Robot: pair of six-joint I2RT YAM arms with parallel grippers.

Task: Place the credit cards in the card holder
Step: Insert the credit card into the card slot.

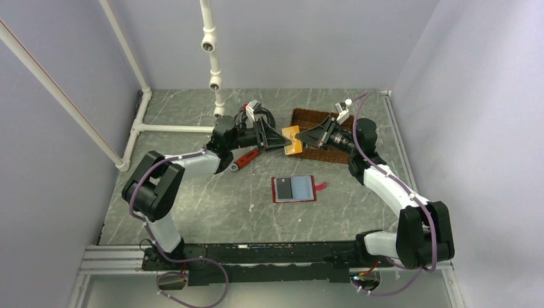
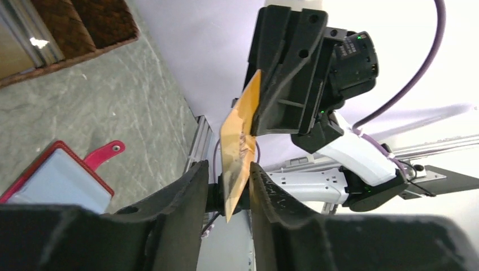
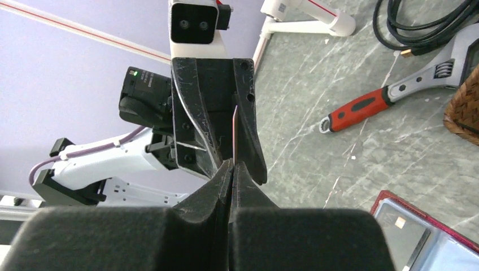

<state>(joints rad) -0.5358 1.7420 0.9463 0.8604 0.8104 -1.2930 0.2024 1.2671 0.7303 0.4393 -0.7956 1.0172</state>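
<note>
Handoff looks dicey: right tool (image 3: 233, 165) is clamped shut on the orange card (image 2: 240, 141) mid-air, while the left tool (image 2: 229, 169) is half-open around one edge, not pinching. If right lets go early, the card drops near the basket (image 1: 311, 119), well short of the holder (image 1: 294, 188) lying open mid desk (image 1: 212, 205).

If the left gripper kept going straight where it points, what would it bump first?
Probably the right gripper, which faces it tip to tip and pinches the orange card. That card's lower end sits between the left gripper's open fingers. Depth is hard to judge.
</note>
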